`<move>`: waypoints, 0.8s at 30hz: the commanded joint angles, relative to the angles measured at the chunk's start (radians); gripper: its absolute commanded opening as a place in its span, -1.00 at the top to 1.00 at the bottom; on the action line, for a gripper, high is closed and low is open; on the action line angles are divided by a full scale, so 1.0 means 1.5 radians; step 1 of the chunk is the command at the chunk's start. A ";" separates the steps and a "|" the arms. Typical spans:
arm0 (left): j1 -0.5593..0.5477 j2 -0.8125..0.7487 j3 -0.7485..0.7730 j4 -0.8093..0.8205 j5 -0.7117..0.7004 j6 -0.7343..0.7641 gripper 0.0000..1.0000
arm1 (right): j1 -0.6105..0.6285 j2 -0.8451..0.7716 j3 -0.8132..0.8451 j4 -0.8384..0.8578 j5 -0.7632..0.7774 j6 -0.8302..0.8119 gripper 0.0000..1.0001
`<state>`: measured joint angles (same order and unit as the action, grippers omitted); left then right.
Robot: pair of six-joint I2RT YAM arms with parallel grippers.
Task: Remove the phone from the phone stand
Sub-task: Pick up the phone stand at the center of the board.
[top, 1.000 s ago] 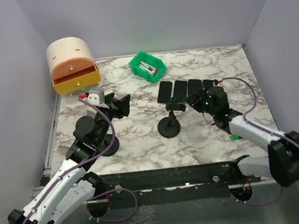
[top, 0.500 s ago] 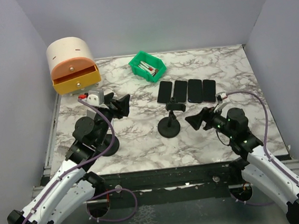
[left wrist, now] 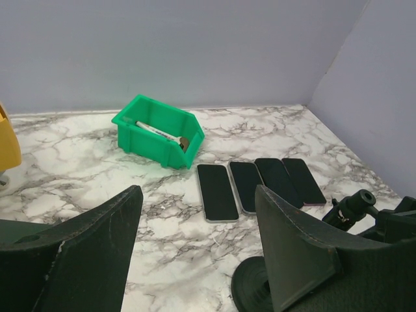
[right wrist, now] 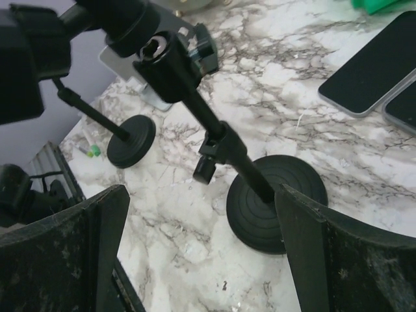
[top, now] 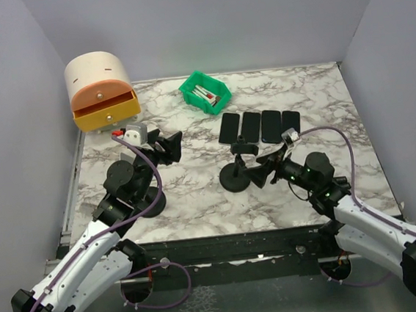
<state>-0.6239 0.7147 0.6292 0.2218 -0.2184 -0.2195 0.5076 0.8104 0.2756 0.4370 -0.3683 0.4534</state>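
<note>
Four black phones (top: 229, 127) lie on the bench (top: 319, 86). There are two black stands (top: 235, 174), one green bin (top: 204, 92) and one round box (top: 100, 89).

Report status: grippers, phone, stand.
Both open, empty: left gripper hovering, right gripper close to phone stand. Stand bare; four phones flat on table behind it. Nothing in the way.

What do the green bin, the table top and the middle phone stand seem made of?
Green bin: probably moulded plastic, uniform bright colour.
Table top: marble look, grey veins on white; stone or printed laminate, cannot tell.
Middle phone stand: matte black, ringed base; metal or plastic, unclear.
</note>
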 commanded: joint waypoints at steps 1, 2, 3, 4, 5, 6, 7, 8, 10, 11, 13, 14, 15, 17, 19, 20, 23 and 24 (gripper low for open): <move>-0.002 0.000 -0.007 0.001 -0.012 0.006 -0.42 | 0.004 0.058 -0.009 0.152 0.048 0.015 -0.99; -0.002 0.000 -0.007 0.001 -0.012 0.006 -0.42 | 0.005 0.074 -0.010 0.176 0.052 0.020 -0.98; -0.002 0.001 -0.007 0.001 -0.012 0.006 -0.42 | 0.007 0.091 -0.008 0.193 0.057 0.025 -0.97; -0.002 0.001 -0.006 0.001 -0.011 0.006 -0.42 | 0.009 0.109 -0.004 0.208 0.064 0.027 -0.96; -0.002 0.002 -0.006 0.001 -0.011 0.005 -0.42 | 0.010 0.126 0.000 0.222 0.070 0.030 -0.95; -0.002 0.001 -0.006 0.001 -0.011 0.005 -0.42 | 0.012 0.144 0.004 0.235 0.074 0.032 -0.94; -0.002 0.002 -0.005 0.000 -0.010 0.004 -0.42 | 0.014 0.159 0.010 0.243 0.081 0.035 -0.93; -0.002 0.002 -0.005 0.000 -0.011 0.004 -0.42 | 0.016 0.175 0.015 0.250 0.086 0.037 -0.90; -0.002 0.000 -0.005 0.000 -0.011 0.004 -0.42 | 0.020 0.213 0.027 0.259 0.091 0.038 -0.83; -0.002 -0.001 -0.005 0.000 -0.011 0.004 -0.42 | 0.023 0.226 0.031 0.265 0.089 0.037 -0.80; -0.002 -0.002 -0.005 0.000 -0.012 0.004 -0.42 | 0.030 0.252 0.039 0.272 0.086 0.032 -0.74; -0.002 -0.003 -0.005 0.000 -0.011 0.003 -0.42 | 0.031 0.264 0.043 0.275 0.083 0.030 -0.72; -0.002 -0.004 -0.004 0.000 -0.011 0.003 -0.42 | 0.035 0.275 0.046 0.279 0.079 0.029 -0.70; -0.002 -0.005 -0.005 0.000 -0.008 0.001 -0.42 | 0.042 0.291 0.051 0.285 0.080 0.028 -0.66; -0.002 -0.005 -0.005 -0.001 -0.007 0.000 -0.42 | 0.047 0.304 0.054 0.292 0.084 0.028 -0.61; -0.002 -0.005 -0.005 -0.001 -0.007 0.000 -0.42 | 0.050 0.309 0.055 0.296 0.087 0.029 -0.57; -0.002 -0.006 -0.005 -0.001 -0.008 0.000 -0.42 | 0.055 0.321 0.060 0.298 0.096 0.028 -0.45; -0.002 -0.006 -0.005 -0.001 -0.009 0.000 -0.42 | 0.056 0.324 0.062 0.295 0.099 0.028 -0.41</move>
<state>-0.6239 0.7155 0.6292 0.2214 -0.2180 -0.2199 0.5789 1.2724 0.3405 0.8322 -0.2615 0.4995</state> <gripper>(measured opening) 0.711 0.735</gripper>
